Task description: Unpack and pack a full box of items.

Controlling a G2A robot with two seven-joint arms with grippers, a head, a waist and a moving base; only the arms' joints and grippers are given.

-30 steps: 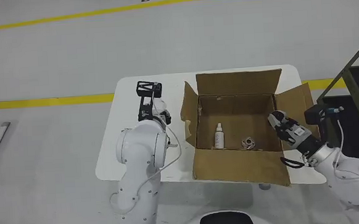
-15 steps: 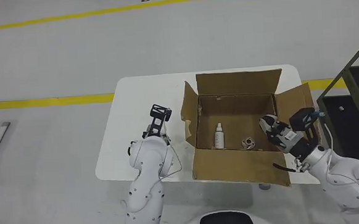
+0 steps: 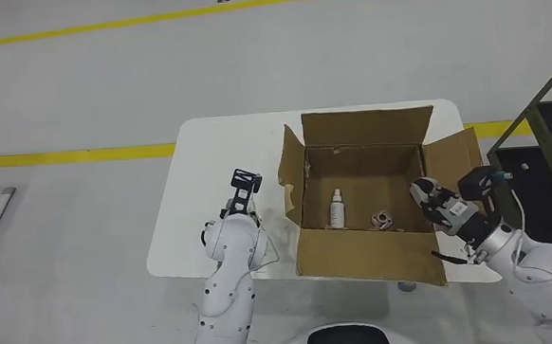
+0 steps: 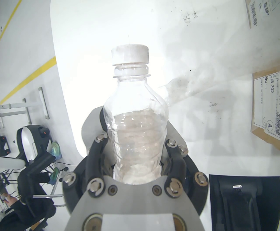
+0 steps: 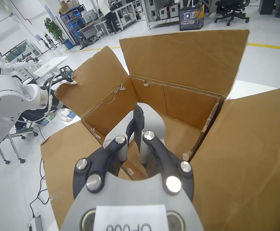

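Two small things sit on the bottom of the open cardboard box (image 3: 369,257): a little white bottle (image 3: 336,209) lying on its side left of the middle, and a small round object (image 3: 382,220) just to its right, apart from it. The box stands on the right half of the white bench (image 3: 208,152) with all four flaps folded outward, and the left flap is torn along its edge. The right gripper (image 5: 136,122) hangs above the box's right rim, beside the right flap, its toothed fingers pressed together with nothing between them. The left gripper (image 3: 245,183) is over the bench to the left of the box, near the left flap, and is clamped around the lower body of a clear plastic bottle (image 4: 133,122). This bottle has a white screw cap (image 4: 130,54) and is partly filled with clear liquid. Seen from the left wrist, the bench top under it is scuffed and flecked with dark specks. Around the bench lies a pale grey floor (image 3: 109,78) marked with yellow lines (image 3: 200,10), and a dark metal frame (image 3: 538,108) stands at the bench's right end. Beyond the box, the right wrist view takes in a workshop with workbenches, a potted plant (image 5: 52,28) and a black office chair (image 5: 231,13).
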